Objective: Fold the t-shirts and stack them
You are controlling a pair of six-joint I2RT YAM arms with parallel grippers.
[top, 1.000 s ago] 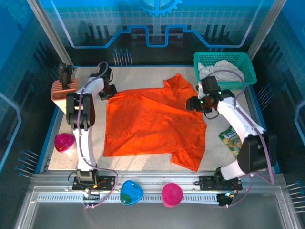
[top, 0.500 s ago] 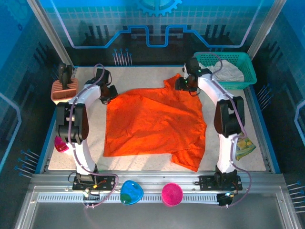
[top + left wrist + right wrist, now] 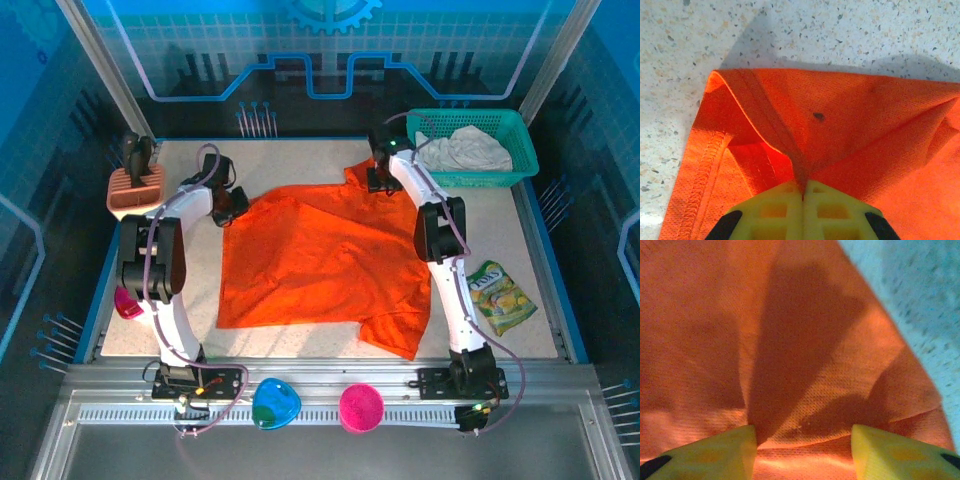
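The bright orange t-shirt point(image 3: 320, 255) lies spread across the middle of the table, its far right sleeve bunched up. My left gripper point(image 3: 236, 205) is at the shirt's far left corner. Seen from the left wrist, that gripper point(image 3: 803, 187) is shut on a raised fold of the orange cloth point(image 3: 840, 115) beside a stitched hem. My right gripper point(image 3: 382, 178) hovers low over the far right sleeve. Its yellow fingers point(image 3: 705, 455) stand apart, and orange cloth point(image 3: 805, 365) lies between and beneath them. An off-white t-shirt point(image 3: 465, 150) sits crumpled in the basket.
The teal mesh basket point(image 3: 515, 130) stands at the back right. A brown rack point(image 3: 133, 190) sits at the far left, with a pink bowl point(image 3: 128, 300) nearer. A green snack bag point(image 3: 503, 297) lies at the right. A blue bowl point(image 3: 274, 403) and a pink bowl point(image 3: 361, 407) rest on the front rail.
My right arm has swung from the shirt's right side up to the far right sleeve, its jaws narrowing. The left gripper keeps its hold and has barely shifted.
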